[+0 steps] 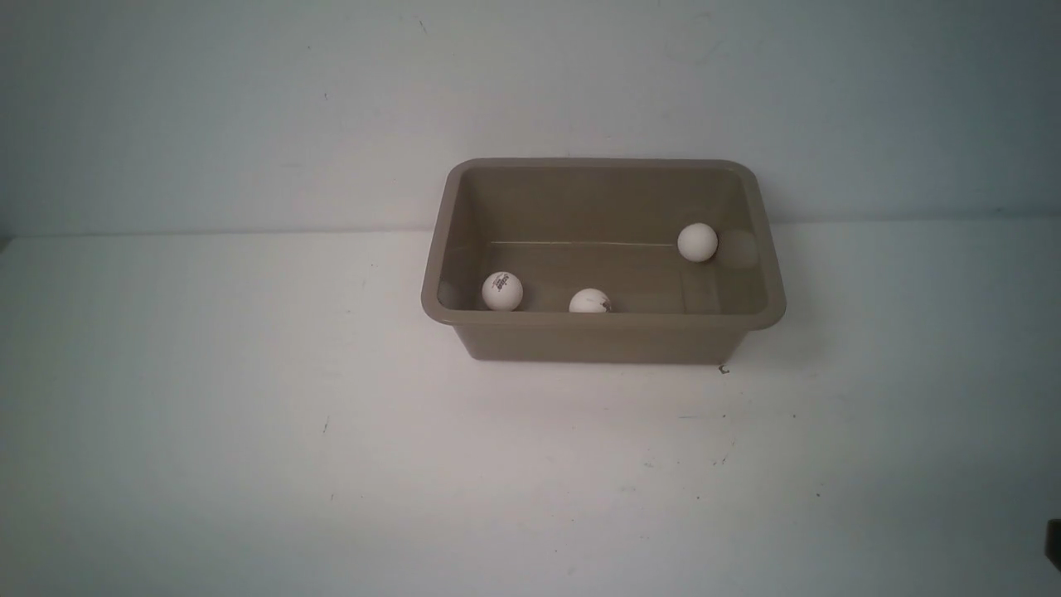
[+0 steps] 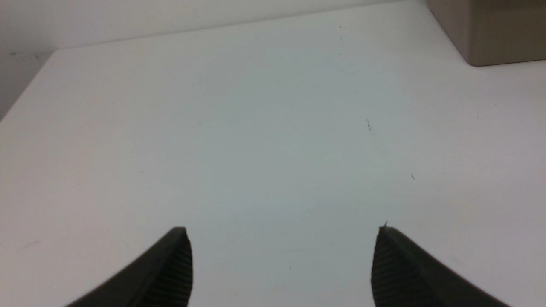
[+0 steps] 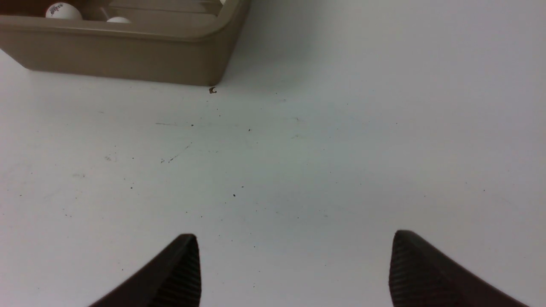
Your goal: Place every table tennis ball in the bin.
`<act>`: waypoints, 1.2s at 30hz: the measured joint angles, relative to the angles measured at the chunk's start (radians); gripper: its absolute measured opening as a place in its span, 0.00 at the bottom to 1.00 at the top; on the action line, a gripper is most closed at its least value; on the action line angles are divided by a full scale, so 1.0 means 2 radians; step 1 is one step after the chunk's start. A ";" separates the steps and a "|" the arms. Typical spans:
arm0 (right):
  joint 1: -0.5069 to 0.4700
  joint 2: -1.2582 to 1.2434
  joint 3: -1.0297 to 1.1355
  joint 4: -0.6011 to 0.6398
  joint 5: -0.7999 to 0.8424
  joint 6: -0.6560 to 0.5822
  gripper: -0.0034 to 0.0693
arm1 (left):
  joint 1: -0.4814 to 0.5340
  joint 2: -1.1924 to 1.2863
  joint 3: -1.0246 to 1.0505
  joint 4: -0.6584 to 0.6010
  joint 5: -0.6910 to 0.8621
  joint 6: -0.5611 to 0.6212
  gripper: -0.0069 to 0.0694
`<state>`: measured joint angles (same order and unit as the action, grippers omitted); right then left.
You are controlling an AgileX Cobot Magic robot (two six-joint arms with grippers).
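All three balls (image 1: 502, 292) were contained inside the bin (image 1: 603, 320), probably because sorting was finished. The fingers of the left gripper (image 2: 281, 256) and of the right gripper (image 3: 295, 260) were spread, holding nothing, well away from the bin, presumably because no ball was left for grasping.

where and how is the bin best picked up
Probably by the long near rim of the bin, about midway, coming from above with one finger of the claw inside and one outside. The rim flares out past the wall, giving an edge to catch, and the bin stands upright and open. The balls inside may roll if it tips.
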<state>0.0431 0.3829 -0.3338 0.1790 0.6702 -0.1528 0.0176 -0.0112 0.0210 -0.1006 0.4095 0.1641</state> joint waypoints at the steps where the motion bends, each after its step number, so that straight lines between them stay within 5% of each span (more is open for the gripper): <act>1: 0.000 0.000 0.000 0.000 0.000 0.000 0.78 | 0.000 0.000 0.000 0.000 0.000 0.000 0.76; 24: 0.076 -0.064 0.001 -0.029 -0.005 -0.003 0.78 | 0.000 0.000 0.000 0.000 0.000 0.000 0.76; 36: 0.087 -0.158 0.139 -0.036 -0.200 0.012 0.78 | 0.000 0.000 0.000 0.000 -0.001 0.000 0.76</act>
<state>0.2163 0.0670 -0.0558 0.1070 0.2710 -0.1292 0.0176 -0.0112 0.0210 -0.1013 0.4075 0.1632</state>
